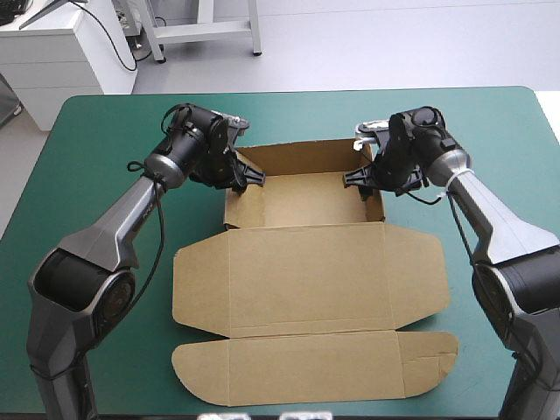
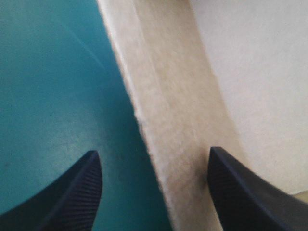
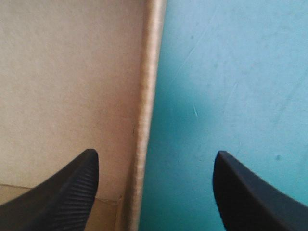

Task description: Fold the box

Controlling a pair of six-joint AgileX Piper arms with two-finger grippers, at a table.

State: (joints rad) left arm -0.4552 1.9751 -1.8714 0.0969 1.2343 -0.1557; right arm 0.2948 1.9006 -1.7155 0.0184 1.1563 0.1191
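Plainly, the risk sits at the raised side walls (image 1: pixel 229 206) of the box (image 1: pixel 306 271): they look only loosely stood, so a pincer that closes off-centre or pushes unevenly could buckle a wall or drag the brown sheet across the teal-green worktop (image 1: pixel 87 175). The box's tray is at its far end and its lid lies flat at the near end. The left pincer (image 1: pixel 248 179) and right pincer (image 1: pixel 356 179) reach down at opposite sides of the tray, each wide open, gripping nothing, one finger inside a wall and one outside.
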